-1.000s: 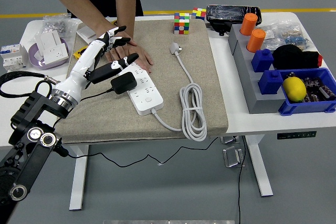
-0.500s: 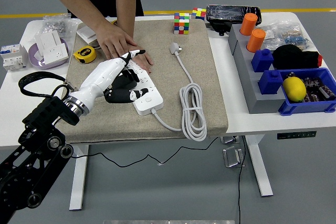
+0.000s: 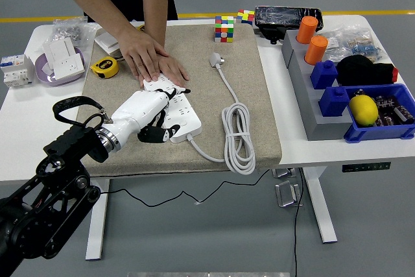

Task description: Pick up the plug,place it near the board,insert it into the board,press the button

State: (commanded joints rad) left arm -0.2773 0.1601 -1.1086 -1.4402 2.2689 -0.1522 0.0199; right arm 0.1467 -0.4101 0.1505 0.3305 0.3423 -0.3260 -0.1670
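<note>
Left robot hand prob. holds plug on board.

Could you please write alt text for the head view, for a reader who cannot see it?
The robot's left hand lies over the near end of a white power strip on a beige mat, with the black plug under its fingers. A person's hands press down the strip's far end; its white cable lies coiled to the right.

A white table carries a beige mat. A grey rack and blue bin sit at its right.
</note>
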